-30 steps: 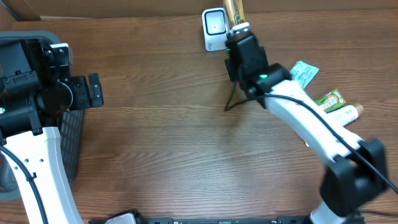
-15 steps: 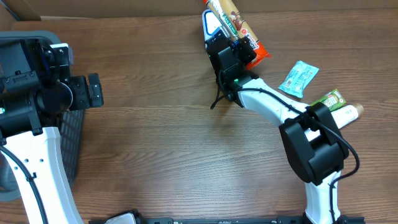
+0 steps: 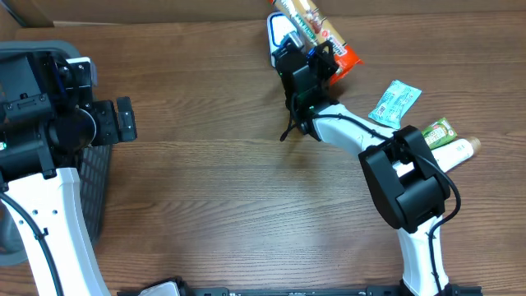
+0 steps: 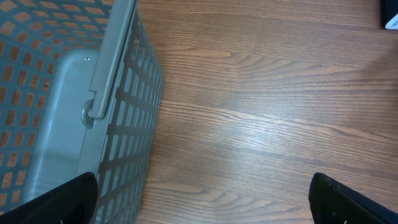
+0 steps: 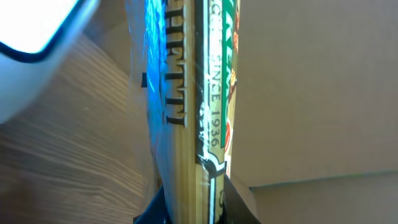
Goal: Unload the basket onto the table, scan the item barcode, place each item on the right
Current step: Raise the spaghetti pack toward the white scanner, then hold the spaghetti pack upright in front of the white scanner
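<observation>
Right gripper is clamped on a long spaghetti packet at the far edge of the table. The packet is tilted and crosses over the white scanner; contact cannot be told. In the right wrist view the scanner's face is bright just left of the packet. Left gripper is wide open, holding nothing, beside the basket.

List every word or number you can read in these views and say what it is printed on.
"SINCE 1936": on the long packet, right wrist view.
Large dark letters beside it: cut off and blurred, not readable.
Print on the teal sachet and green packet, overhead: too small to read.
</observation>
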Controlling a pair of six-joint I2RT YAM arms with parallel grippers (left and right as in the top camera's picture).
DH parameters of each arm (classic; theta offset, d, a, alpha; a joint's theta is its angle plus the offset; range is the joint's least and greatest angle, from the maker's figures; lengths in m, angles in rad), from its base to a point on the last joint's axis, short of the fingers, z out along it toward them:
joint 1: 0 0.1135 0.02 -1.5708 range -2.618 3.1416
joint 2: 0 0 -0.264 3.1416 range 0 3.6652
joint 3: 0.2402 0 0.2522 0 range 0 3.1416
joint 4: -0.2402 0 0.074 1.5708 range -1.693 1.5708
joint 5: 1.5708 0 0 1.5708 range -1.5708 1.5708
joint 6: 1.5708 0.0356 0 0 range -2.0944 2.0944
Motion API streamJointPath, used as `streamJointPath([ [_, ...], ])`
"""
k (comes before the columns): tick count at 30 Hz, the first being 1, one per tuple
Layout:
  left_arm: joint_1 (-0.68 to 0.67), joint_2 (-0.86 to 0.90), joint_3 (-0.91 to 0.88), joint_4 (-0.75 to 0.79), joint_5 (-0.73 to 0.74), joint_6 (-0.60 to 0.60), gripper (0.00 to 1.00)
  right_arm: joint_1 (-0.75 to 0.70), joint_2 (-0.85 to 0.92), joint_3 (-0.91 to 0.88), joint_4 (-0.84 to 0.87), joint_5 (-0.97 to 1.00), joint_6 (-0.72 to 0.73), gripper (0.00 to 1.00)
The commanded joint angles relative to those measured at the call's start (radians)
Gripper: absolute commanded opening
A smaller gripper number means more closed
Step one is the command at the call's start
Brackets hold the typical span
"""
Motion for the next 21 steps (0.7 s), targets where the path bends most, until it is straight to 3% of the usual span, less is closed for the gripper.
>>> streamJointPath([
  [1, -0.002, 0.0, 0.008, 0.0, -0.003, 0.016, 0.99, -0.016, -0.023, 0.05, 0.038, 0.056, 0.021, 0.04],
  [21, -0.002, 0.0, 0.008, 0.0, -0.003, 0.016, 1.0, -0.024, 0.016, 0.05, 0.039, 0.052, 0.021, 0.04],
])
